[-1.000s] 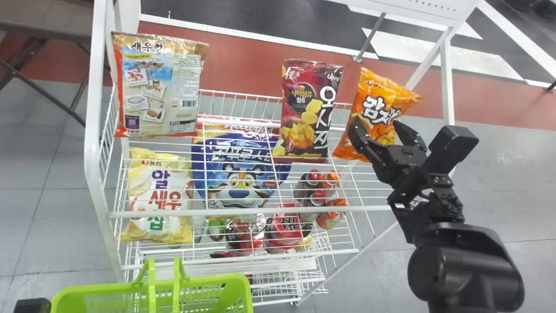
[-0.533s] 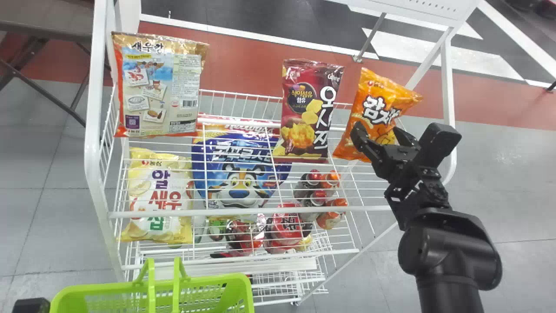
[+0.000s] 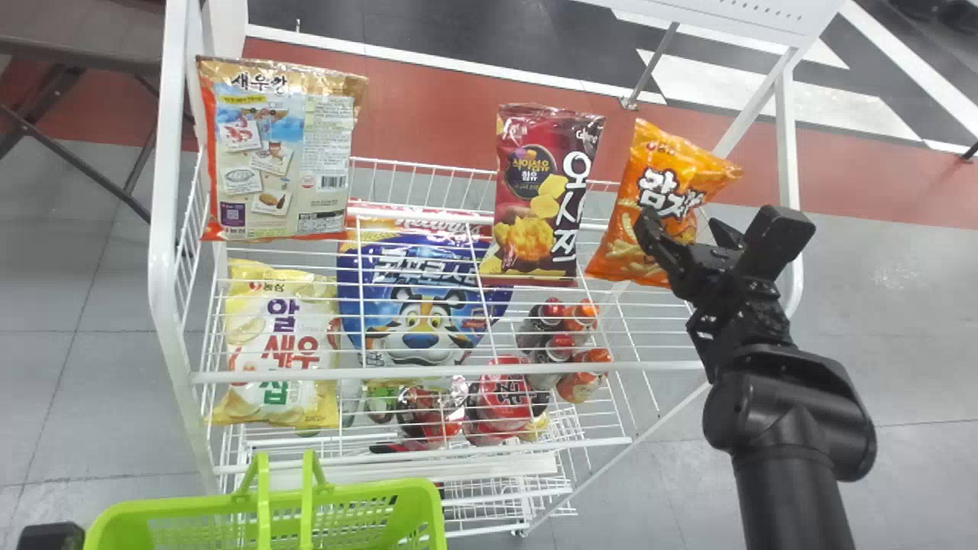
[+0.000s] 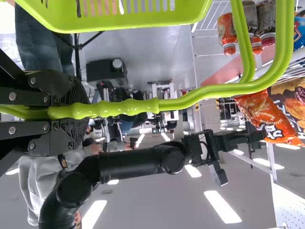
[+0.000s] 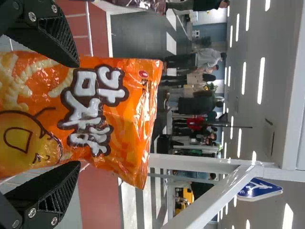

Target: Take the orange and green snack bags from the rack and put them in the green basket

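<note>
The orange snack bag (image 3: 663,191) leans tilted at the rack's right end. My right gripper (image 3: 680,224) is at its lower right part; in the right wrist view the fingers of my right gripper (image 5: 77,113) stand apart, one on either side of the orange bag (image 5: 114,129). Part of my left gripper (image 3: 52,536) shows at the bottom left, beside the green basket (image 3: 176,507). Seen from the left wrist, my left gripper (image 4: 71,112) is shut on the handle (image 4: 128,108) of that basket. A yellow-and-white bag (image 3: 279,344) with some green lettering lies lower on the rack.
On the white wire rack (image 3: 458,373) stand a dark red snack bag (image 3: 539,195) near the orange one and a beige bag (image 3: 283,153) at the left. A blue cereal bag (image 3: 420,298) and several bottles (image 3: 561,347) are below. A white post (image 3: 787,137) rises at the right.
My right gripper first shifted left and a little down the head view, then back to the right along the orange bag. Its forearm has swung left. The orange bag has not visibly moved.
</note>
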You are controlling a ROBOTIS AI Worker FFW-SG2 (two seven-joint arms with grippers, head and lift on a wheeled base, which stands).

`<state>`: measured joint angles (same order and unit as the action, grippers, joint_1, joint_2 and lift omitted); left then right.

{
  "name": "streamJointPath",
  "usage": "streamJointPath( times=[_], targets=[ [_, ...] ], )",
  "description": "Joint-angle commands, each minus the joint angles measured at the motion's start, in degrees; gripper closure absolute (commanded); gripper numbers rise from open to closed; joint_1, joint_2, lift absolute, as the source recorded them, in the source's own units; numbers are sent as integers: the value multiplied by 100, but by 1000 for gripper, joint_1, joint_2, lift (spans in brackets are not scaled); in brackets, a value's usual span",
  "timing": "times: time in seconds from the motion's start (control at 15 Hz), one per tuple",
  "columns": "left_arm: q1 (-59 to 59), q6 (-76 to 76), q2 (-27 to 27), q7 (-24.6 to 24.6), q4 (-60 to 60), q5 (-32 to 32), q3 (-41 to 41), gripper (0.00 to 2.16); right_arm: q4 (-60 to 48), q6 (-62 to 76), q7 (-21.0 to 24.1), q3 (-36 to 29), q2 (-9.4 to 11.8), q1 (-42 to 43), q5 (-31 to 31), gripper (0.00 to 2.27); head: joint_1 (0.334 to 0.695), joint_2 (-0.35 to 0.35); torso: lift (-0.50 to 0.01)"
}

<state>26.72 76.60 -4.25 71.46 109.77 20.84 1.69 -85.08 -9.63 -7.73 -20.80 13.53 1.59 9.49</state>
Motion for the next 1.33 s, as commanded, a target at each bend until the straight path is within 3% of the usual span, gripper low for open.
streamJointPath(
  times=[0.0, 0.13, 0.27, 0.4, 0.53, 0.93, 1.27],
  targets=[
    [0, -18, -6, 8, -8, 7, 15, 2148, 387, 0, -9, 15, 45, 254, -105, 90, 695, -350, 0],
    [0, -18, 3, 8, -17, 7, 33, 2148, 493, 0, -106, 23, 62, 316, -123, 167, 695, -350, 0],
    [0, -18, 3, -1, -26, 7, 33, 2148, 545, -17, -237, 41, 62, 360, -132, 596, 695, -350, 0],
    [0, -18, 3, -9, -26, 7, 41, 2148, 536, -17, -264, 94, 54, 351, -123, 1737, 695, -350, 0],
    [0, -18, 3, -9, -35, 7, 59, 2148, 536, -52, -264, 155, 54, 351, -123, 2169, 695, -350, 0],
    [9, -18, 12, -9, -26, 7, 59, 2148, 229, 36, -220, 103, 19, 114, -26, 2246, 695, -350, 0],
    [18, -18, 12, -9, -26, 7, 59, 2148, -870, 53, -26, 41, -61, -466, 106, 2246, 695, -350, 0]
  ],
)
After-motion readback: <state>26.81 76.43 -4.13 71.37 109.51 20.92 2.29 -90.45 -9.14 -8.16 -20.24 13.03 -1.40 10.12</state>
